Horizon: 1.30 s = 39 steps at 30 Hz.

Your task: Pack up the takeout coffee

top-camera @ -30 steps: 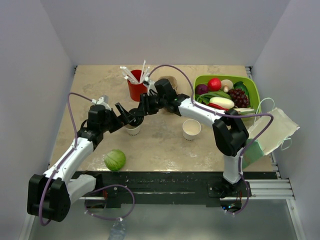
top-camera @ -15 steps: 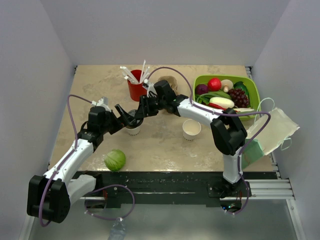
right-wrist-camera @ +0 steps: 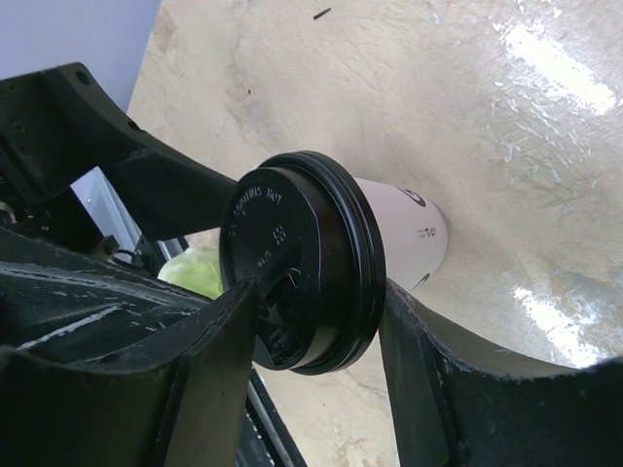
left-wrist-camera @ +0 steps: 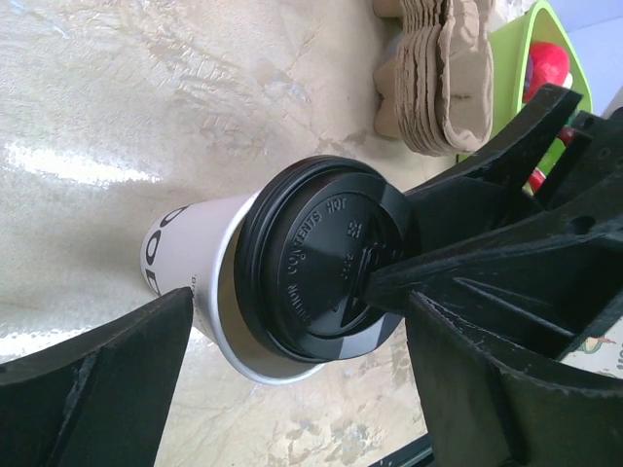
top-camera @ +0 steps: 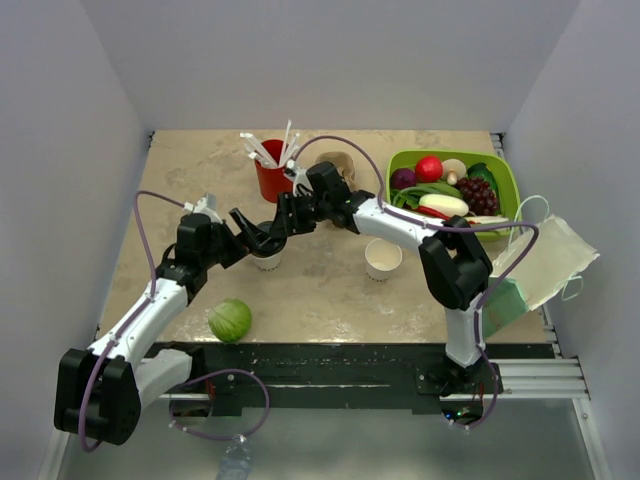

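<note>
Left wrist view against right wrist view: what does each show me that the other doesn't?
Only the left wrist: the stack of carriers and an edge of the green bowl, both past the cup. Only the right wrist: a bit of the cabbage behind the lid. Both: the cup standing on the table with its black lid tilted at the rim, not yet on, the left fingers either side of it, and the right fingers at the lid.

Takeout coffee lid (left-wrist-camera: 311,258), centre of the left wrist frame: embossed "CONTENTS HOT". Cup wall (left-wrist-camera: 170,258): black print, partly hidden, reads like "OO". Right wrist view: lid embossing illegible.
</note>
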Tool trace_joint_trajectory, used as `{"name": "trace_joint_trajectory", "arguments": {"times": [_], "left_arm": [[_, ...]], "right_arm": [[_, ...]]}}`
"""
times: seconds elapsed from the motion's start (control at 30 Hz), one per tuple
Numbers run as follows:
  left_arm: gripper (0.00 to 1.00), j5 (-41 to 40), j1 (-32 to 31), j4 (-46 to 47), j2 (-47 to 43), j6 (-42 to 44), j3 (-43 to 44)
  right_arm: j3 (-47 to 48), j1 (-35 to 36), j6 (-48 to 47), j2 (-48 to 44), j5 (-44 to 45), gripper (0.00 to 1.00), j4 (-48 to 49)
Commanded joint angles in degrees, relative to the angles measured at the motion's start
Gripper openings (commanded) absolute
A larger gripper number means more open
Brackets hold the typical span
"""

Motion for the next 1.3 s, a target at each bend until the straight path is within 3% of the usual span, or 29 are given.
{"name": "trace_joint_trajectory", "arguments": {"times": [0.0,0.67,0.9,1.0,1.07,1.27], "left_arm": [[0.93,0.34,0.61,2.82,-0.69,-1.15,-0.76],[0.82,-3.08,1.22,0.89,-1.74,-2.38,-1.29],[0.78,-7.91,1.48,-2.71,-3.15,-2.12,-0.06],[0.75,-8.27,1.48,-2.72,-3.15,-1.77,-0.06],[0.73,-7.92,1.66,-2.54,-2.71,-1.85,0.2],[0.72,-7.13,1.75,-1.83,-3.32,-1.94,0.03]], "right_arm": [[0.95,1.0,-0.55,0.35,-0.79,0.56,0.5],[2.27,2.23,-2.14,-0.17,6.15,0.6,-2.05],[2.36,2.23,-1.87,-2.11,7.22,0.6,-2.75],[2.53,2.23,-1.09,-1.67,5.99,0.55,-1.79],[2.88,2.23,-0.47,-1.32,4.76,0.46,-1.35],[4.03,2.32,-0.38,-2.55,4.92,0.43,-2.58]]}}
